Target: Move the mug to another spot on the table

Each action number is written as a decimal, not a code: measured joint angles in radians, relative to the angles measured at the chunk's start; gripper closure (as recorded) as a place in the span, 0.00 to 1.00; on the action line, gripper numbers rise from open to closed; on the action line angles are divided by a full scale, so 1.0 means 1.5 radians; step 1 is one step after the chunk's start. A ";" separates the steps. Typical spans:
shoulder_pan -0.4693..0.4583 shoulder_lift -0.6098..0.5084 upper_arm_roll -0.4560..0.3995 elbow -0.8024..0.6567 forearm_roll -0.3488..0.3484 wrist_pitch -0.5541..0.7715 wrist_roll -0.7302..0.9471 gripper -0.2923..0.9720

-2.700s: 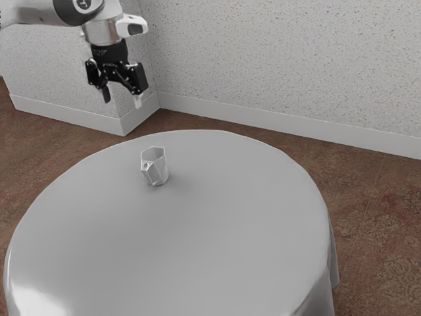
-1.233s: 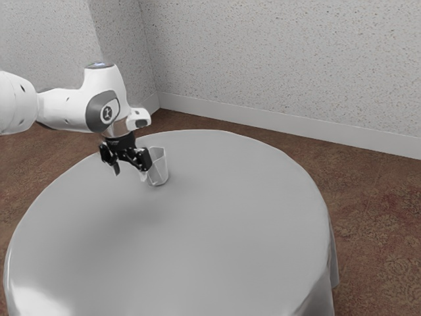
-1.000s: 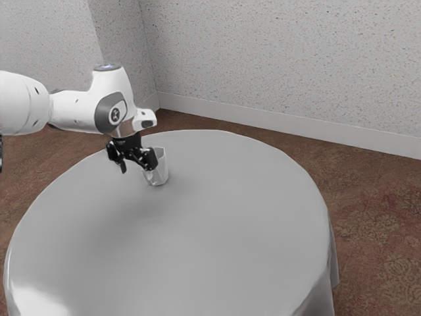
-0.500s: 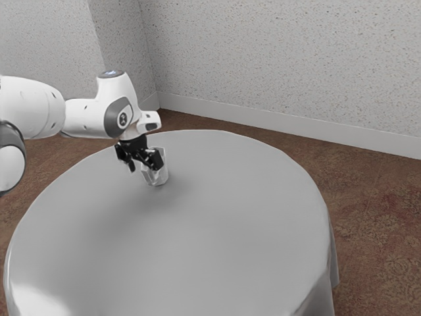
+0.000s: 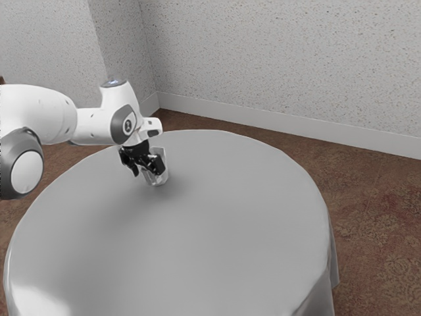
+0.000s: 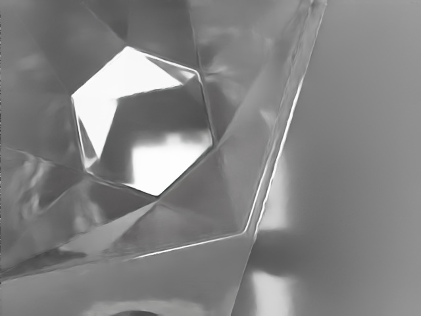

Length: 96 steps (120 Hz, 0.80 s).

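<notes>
Our gripper (image 5: 146, 165) sits low over the faceted grey mug (image 5: 158, 176), which stands upright on the round grey table (image 5: 250, 237) between eleven and twelve o'clock of its centre, the mug's hollow (image 6: 141, 125) close beneath our hand, though we cannot tell whether the jaws have clamped its wall.

The scene is lit softly and evenly, a faint shadow being cast on the table (image 5: 250, 224) just beside the mug (image 5: 157, 173), while bright glare is reflected from the mug's (image 6: 141, 125) faceted base and rim.
</notes>
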State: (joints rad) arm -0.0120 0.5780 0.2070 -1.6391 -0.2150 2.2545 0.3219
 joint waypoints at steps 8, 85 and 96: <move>0.000 0.006 0.000 0.008 -0.001 0.003 0.004 0.23; 0.000 0.024 0.004 0.021 -0.007 0.014 0.026 0.55; 0.000 0.024 0.004 0.021 -0.007 0.015 0.028 0.62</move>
State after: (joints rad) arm -0.0116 0.6146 0.2132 -1.6082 -0.2262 2.2768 0.3638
